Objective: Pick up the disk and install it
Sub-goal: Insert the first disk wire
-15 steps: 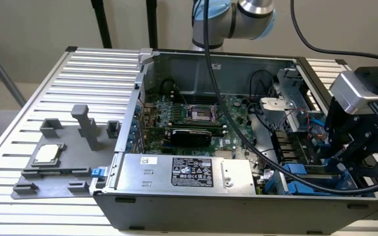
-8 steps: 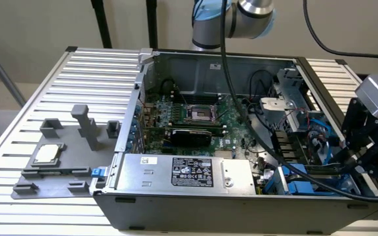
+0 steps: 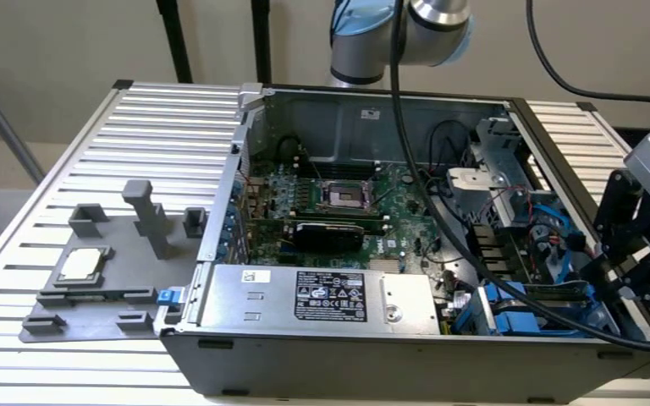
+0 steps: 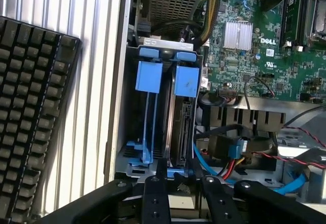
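Wrist view coverage was taken with the black gripper held part open over the near end of the flat silver-grey metal disk, which was framed by a bright blue plastic carrier. The disk was stood on edge in the drive bay, just beside an empty blue plastic cage. A black keyboard was laid on the slatted metal table along the wall of the open grey metal computer case. In the exterior view, the gripper was placed over the case's corner at that view's right. A grey plastic fixture bearing a small square silver chip was set near the table's opposite edge.
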`<state>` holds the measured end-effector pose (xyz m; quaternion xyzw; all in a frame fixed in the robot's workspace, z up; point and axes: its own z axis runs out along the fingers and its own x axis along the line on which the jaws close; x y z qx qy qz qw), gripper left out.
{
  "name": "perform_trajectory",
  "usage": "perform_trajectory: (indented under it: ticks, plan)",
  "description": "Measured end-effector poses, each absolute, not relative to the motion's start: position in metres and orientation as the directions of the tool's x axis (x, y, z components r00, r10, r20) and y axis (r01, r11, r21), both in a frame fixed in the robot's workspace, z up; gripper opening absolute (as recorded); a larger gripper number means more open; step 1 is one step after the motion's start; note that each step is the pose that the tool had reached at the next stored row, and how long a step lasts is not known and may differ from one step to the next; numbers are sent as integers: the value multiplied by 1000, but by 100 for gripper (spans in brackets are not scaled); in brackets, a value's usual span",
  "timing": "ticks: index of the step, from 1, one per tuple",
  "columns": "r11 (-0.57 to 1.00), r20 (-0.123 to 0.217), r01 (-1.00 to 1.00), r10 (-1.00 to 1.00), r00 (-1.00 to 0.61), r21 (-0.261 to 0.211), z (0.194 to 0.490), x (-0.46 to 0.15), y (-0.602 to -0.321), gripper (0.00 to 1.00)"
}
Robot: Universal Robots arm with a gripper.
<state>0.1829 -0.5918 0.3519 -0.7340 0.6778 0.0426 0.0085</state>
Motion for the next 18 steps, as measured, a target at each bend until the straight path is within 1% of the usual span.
perform_trajectory:
  ticks: [10,18]
  plan:
    - [-147,-74,-988,-987,143,45,358,182,-592,31]
    - [-188,-76,-981,-980,184,45,356,182,-592,31]
